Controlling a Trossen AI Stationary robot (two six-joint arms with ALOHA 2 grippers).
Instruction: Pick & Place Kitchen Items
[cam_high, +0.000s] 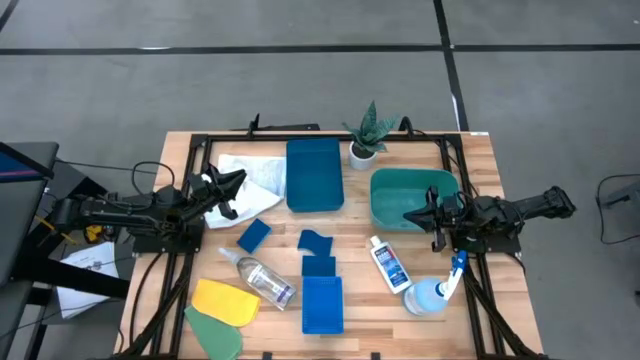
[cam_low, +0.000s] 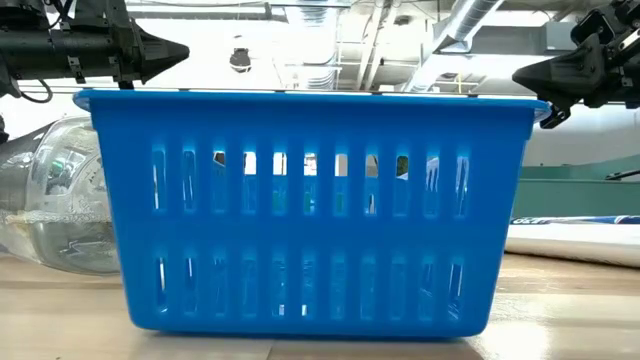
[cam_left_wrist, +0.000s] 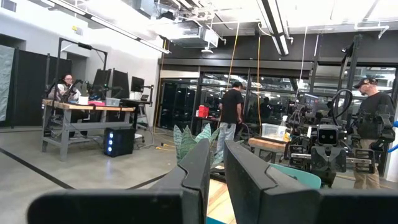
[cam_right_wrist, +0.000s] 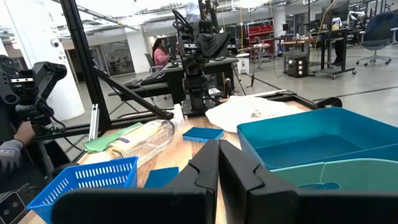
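Observation:
The kitchen items lie untouched on the wooden table. A white cloth (cam_high: 252, 170) lies at the far left, and small blue sponges (cam_high: 255, 236) (cam_high: 316, 243) lie in the middle. At the near left are a clear bottle (cam_high: 263, 281) on its side, a yellow cloth (cam_high: 225, 301) and a green cloth (cam_high: 216, 336). A white blue-labelled bottle (cam_high: 388, 266) and a spray bottle (cam_high: 440, 291) lie at the near right. My left gripper (cam_high: 240, 180) (cam_left_wrist: 216, 155) hovers slightly open and empty over the white cloth's edge. My right gripper (cam_high: 408, 215) (cam_right_wrist: 219, 152) hovers shut and empty above the teal tub's near rim.
A blue tray (cam_high: 314, 175) and a potted plant (cam_high: 365, 137) stand at the far middle, with the teal tub (cam_high: 415, 190) to their right. A blue slotted basket (cam_high: 322, 306) (cam_low: 300, 210) stands at the near middle. People stand in the room beyond the table.

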